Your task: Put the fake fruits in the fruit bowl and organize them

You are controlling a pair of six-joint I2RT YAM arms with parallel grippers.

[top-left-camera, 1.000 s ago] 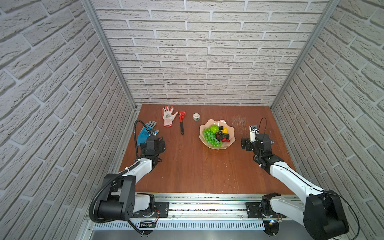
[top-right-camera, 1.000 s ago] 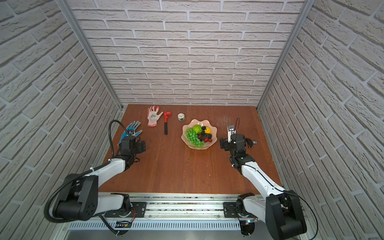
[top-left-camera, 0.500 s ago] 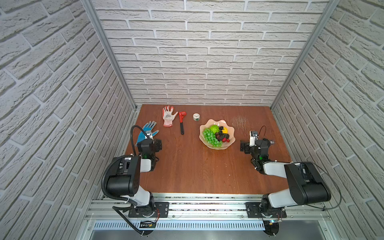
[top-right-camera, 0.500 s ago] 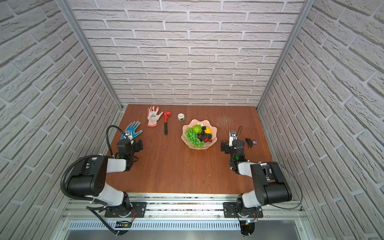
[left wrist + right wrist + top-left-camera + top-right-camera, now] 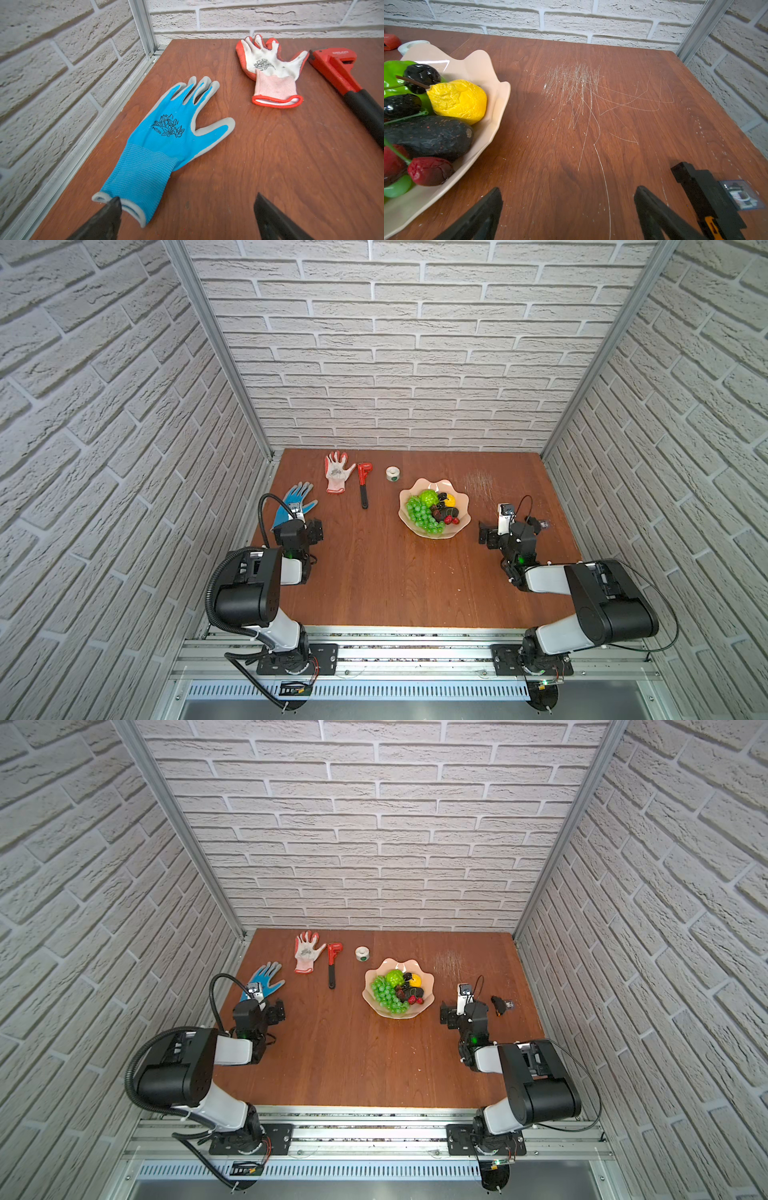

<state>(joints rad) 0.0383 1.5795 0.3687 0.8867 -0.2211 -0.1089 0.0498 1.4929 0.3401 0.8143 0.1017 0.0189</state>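
Wrist views: both end effectors (image 5: pixel 187 198) (image 5: pixel 569 190) wide, empty; two gloves (image 5: pixel 172 133) (image 5: pixel 268 62), one fruit bowl (image 5: pixel 496 99).

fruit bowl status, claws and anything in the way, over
Left claw open, empty, by blue glove. Right claw open, empty, beside fruit bowl. Fake fruits all in bowl. Black gadget by right claw, not blocking.

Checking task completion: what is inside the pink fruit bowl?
The fruit bowl holds the green grape bunch, lime-green ball, lemon, avocado, and cherries. Anything beneath that pile is covered.
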